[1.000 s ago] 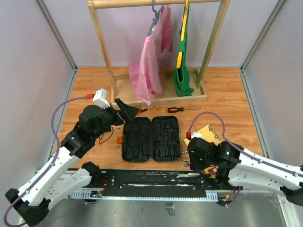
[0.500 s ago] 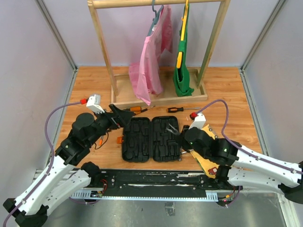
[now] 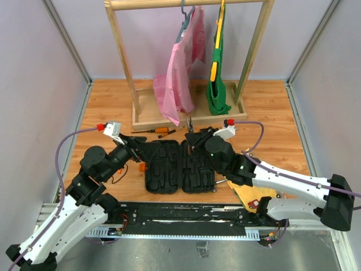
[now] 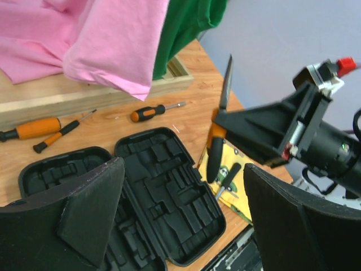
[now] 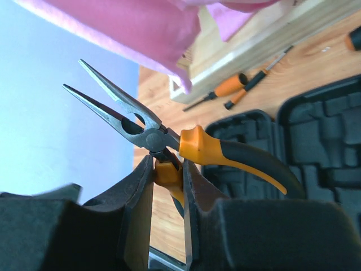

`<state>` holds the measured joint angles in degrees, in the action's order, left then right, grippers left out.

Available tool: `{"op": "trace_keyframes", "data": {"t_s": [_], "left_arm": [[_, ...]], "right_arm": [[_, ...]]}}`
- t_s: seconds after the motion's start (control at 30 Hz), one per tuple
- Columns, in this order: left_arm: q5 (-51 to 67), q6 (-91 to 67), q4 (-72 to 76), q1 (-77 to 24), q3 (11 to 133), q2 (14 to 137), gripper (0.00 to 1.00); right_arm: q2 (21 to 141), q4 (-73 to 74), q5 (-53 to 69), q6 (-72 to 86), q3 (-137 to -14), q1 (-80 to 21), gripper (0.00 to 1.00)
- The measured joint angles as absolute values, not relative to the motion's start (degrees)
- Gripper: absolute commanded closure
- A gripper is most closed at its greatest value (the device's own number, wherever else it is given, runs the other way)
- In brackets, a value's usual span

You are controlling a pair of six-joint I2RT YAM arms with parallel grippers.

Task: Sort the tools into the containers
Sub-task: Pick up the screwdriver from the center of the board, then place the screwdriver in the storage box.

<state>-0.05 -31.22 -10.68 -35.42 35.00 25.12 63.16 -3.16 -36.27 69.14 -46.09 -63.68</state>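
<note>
The black tool case [image 3: 179,167] lies open on the wooden table, both moulded halves [image 4: 163,192] showing no tool in their slots. My right gripper [image 3: 194,139] hovers over its far edge, shut on one handle of the orange-handled pliers [image 5: 217,149], whose long nose [image 3: 189,122] points up and away. My left gripper [image 3: 148,151] hangs open above the case's left half, nothing between its fingers [image 4: 84,214]. Two orange screwdrivers [image 4: 39,127] lie behind the case by the rack, and another one [image 4: 149,113] lies further right. A black-handled tool [image 4: 230,176] rests on the yellow board [image 3: 255,196].
A wooden clothes rack [image 3: 189,116] stands at the back of the table with a pink garment [image 3: 183,73] and a green one [image 3: 217,79] hanging low over its base. Grey walls close in the left and right sides. An orange latch [image 3: 142,167] sticks out at the case's left.
My right arm has lifted the pliers from the front right and swung them left and back, over the case's far edge. My left gripper has drawn back to the left and narrowed slightly.
</note>
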Motion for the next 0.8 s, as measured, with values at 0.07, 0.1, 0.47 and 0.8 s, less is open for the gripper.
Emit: {"op": "trace_keyframes", "data": {"t_s": [0.07, 0.1, 0.47, 0.8], "left_arm": [[2.00, -30.37, -8.86, -35.42, 34.52, 26.65, 0.11], [3.03, -30.04, -7.77, -35.42, 34.35, 27.66, 0.12], [13.96, -28.47, 2.87, -35.42, 33.74, 41.56, 0.24], [15.44, -28.36, 4.23, -35.44, 33.74, 44.58, 0.56]], "right_arm": [[64.93, -6.00, -35.40, 71.96, -46.81, -62.52, 0.99], [65.76, -7.07, -34.72, 73.17, -47.11, -61.95, 0.99], [71.50, -15.42, -25.32, 80.84, -48.93, -59.09, 1.00], [72.86, -19.62, -19.33, 82.46, -49.19, -59.00, 1.00]]}}
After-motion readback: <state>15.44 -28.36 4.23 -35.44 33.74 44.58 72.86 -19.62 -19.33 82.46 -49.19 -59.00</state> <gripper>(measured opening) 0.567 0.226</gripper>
